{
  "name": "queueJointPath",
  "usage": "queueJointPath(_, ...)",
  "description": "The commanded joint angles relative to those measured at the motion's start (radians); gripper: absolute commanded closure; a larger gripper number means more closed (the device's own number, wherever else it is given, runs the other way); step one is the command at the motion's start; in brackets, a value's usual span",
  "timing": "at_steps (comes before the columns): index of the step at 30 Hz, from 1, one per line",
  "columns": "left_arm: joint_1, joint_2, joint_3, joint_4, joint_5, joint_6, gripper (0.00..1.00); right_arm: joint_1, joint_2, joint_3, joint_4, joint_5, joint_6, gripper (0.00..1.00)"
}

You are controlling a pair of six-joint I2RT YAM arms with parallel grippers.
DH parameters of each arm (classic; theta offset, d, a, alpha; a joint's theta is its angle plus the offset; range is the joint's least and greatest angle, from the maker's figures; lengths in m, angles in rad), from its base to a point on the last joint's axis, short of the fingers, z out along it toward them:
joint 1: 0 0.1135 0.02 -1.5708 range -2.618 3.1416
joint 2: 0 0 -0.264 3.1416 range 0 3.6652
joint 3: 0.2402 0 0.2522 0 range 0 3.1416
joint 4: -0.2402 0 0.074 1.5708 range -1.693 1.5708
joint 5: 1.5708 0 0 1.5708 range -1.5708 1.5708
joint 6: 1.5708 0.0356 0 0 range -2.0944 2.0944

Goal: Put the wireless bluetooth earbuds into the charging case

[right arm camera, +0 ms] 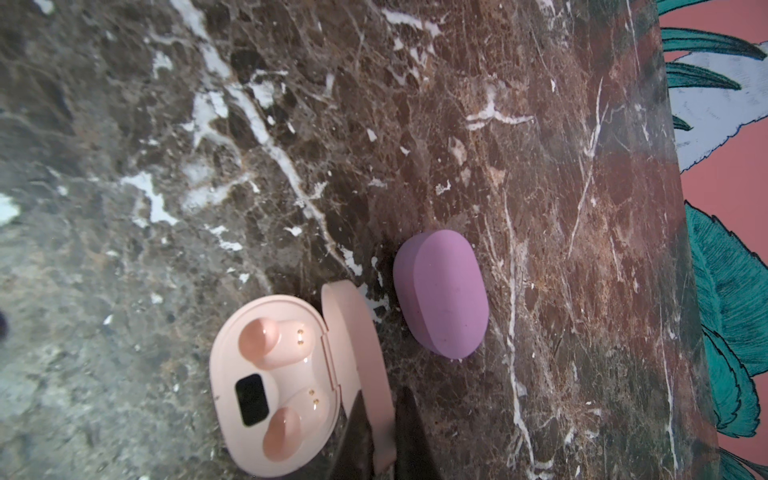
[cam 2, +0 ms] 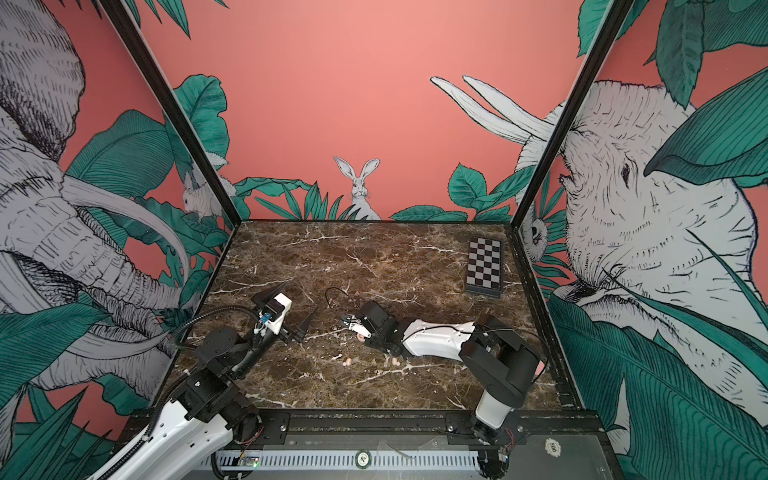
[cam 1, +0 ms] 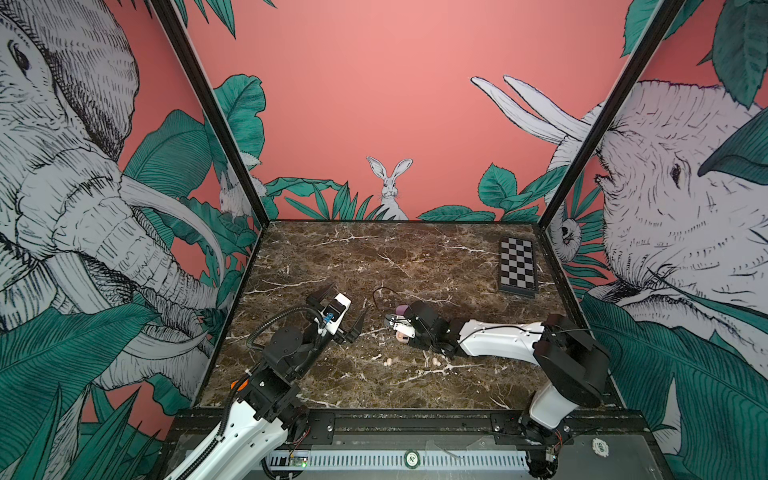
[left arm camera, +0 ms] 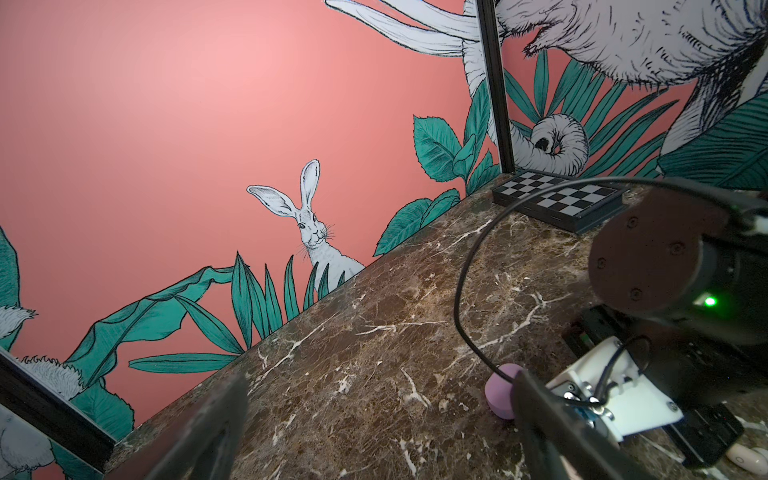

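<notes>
A peach charging case (right arm camera: 226, 374) lies open on the marble with both wells empty. My right gripper (right arm camera: 383, 394) is shut on its raised lid (right arm camera: 353, 328). A closed lilac case (right arm camera: 444, 299) sits right beside that lid and also shows in a top view (cam 1: 401, 310). In both top views the earbuds lie loose in front of the right arm: one tiny pale pair (cam 1: 388, 362) and a second pair (cam 1: 435, 361). My left gripper (cam 1: 350, 299) hovers to the left of the cases, open and holding nothing, its fingers (left arm camera: 216, 419) spread wide.
A folded chessboard (cam 1: 517, 266) lies at the back right of the marble table (cam 1: 374, 257). A thin black cable (cam 1: 380, 293) loops up from the right wrist. Printed walls close in the left, back and right sides.
</notes>
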Motion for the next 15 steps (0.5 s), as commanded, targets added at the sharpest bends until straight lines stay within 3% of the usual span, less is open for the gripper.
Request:
queueJointPath(1,-0.004,-0.002,-0.012,0.029,0.008,0.012,0.01,0.005,0.01,0.026,0.023,0.003,0.001,0.9)
queueJointPath(15,-0.004,-0.003,-0.012,0.028,0.007,0.013,0.01,0.005,-0.007,0.029,0.015,0.006,0.007,0.73)
